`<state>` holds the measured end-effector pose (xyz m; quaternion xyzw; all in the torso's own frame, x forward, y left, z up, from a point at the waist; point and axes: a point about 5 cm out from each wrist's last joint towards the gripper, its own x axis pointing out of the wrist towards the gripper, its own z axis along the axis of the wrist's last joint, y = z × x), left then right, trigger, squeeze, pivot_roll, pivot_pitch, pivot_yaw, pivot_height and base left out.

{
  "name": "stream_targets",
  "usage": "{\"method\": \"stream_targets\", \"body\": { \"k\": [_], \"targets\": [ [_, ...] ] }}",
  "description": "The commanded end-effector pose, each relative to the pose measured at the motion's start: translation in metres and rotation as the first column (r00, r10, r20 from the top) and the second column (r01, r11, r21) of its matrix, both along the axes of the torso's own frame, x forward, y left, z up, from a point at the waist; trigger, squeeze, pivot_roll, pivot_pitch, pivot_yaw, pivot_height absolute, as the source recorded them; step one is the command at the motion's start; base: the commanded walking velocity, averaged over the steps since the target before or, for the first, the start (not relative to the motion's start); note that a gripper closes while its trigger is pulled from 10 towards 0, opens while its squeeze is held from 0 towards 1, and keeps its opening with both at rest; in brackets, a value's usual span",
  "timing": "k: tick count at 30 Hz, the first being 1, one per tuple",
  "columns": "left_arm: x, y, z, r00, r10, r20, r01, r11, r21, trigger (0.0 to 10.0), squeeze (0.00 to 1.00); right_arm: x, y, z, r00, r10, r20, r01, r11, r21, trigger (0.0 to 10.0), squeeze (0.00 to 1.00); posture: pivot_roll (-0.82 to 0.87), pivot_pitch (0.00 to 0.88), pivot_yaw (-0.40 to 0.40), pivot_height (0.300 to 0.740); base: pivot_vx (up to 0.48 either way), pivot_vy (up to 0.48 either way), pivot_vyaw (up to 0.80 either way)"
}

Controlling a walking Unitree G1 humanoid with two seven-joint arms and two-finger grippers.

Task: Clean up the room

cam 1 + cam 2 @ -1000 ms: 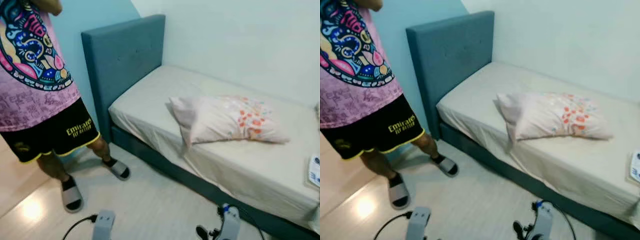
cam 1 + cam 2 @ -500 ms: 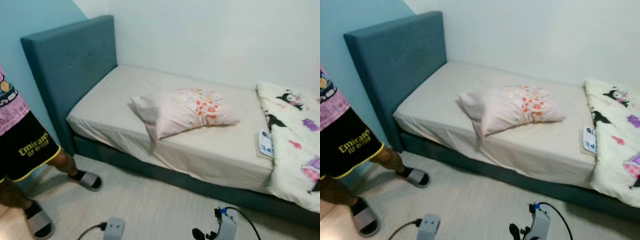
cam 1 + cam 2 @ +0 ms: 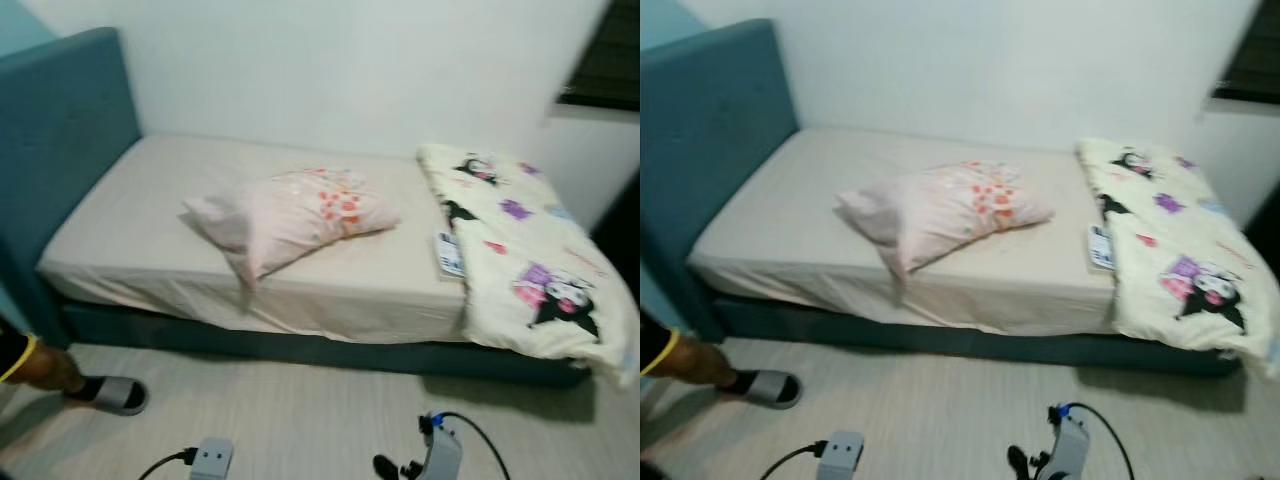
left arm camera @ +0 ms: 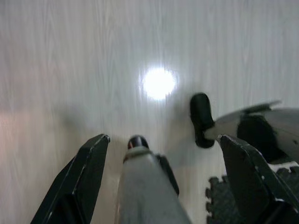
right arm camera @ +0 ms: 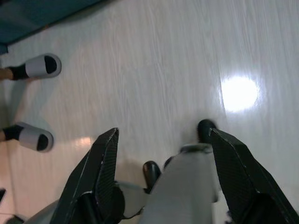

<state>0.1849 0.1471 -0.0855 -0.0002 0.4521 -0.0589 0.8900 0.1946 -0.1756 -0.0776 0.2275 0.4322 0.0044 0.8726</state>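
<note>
From the left eye view, a bed (image 3: 150,235) with a teal headboard (image 3: 60,130) at the left stands against the far white wall; a pale pillow (image 3: 290,215) with orange flowers lies askew near the middle of the mattress, and a cream blanket (image 3: 520,255) printed with cartoon figures covers the right end and spills over the near edge. A small printed card (image 3: 447,254) lies on the sheet just beside the blanket's left edge. At the near left, a person's foot in a grey slipper (image 3: 110,393) stands on the pale wood floor (image 3: 300,410). The right eye view gives the same scene, with both silver forearms hanging low at the near edge, cables trailing from them. In the left wrist view, the left gripper (image 4: 163,154) points down at the floor, its two black fingers (image 4: 86,168) spread wide and holding nothing, above a bright light reflection. In the right wrist view, the right gripper (image 5: 163,149) likewise hangs over the floor with its fingers (image 5: 103,163) parted and empty; two slippered feet (image 5: 39,67) stand near the bed's base.
</note>
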Motion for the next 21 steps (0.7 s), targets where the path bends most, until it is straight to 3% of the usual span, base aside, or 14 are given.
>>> {"method": "stream_targets", "body": {
  "k": [1, 7, 12, 21],
  "targets": [
    [0.008, -0.003, 0.004, 1.0, -0.005, 0.023, 0.006, 1.0, -0.007, 10.0, 0.0, -0.002, -0.005, -0.001, 1.0, -0.013, -0.008, 0.012, 1.0, -0.008, 10.0, 0.0, 0.08, 0.026, -0.045, 0.721, 0.0, 0.0, -0.71],
    [0.02, 0.004, 0.011, 0.997, 0.011, 0.075, -0.011, 1.0, -0.005, 10.0, 0.0, -0.001, -0.005, 0.0, 1.0, -0.02, -0.006, 0.02, 1.0, -0.005, 10.0, 0.0, 0.08, 0.026, -0.047, 0.721, 0.139, 0.0, -0.72],
    [0.021, 0.03, 0.014, 0.995, 0.048, 0.092, -0.047, 0.999, -0.013, 10.0, 0.0, 0.0, -0.006, 0.001, 1.0, -0.03, 0.006, 0.03, 1.0, -0.003, 10.0, 0.0, 0.08, 0.026, -0.045, 0.721, 0.367, 0.0, 0.0],
    [0.021, 0.033, 0.015, 0.994, 0.025, 0.105, -0.021, 0.999, -0.031, 10.0, 0.0, 0.001, -0.007, 0.001, 1.0, -0.026, 0.009, 0.026, 1.0, -0.006, 10.0, 0.0, 0.08, 0.022, -0.049, 0.721, 0.468, 0.0, 0.0]
  ]
}}
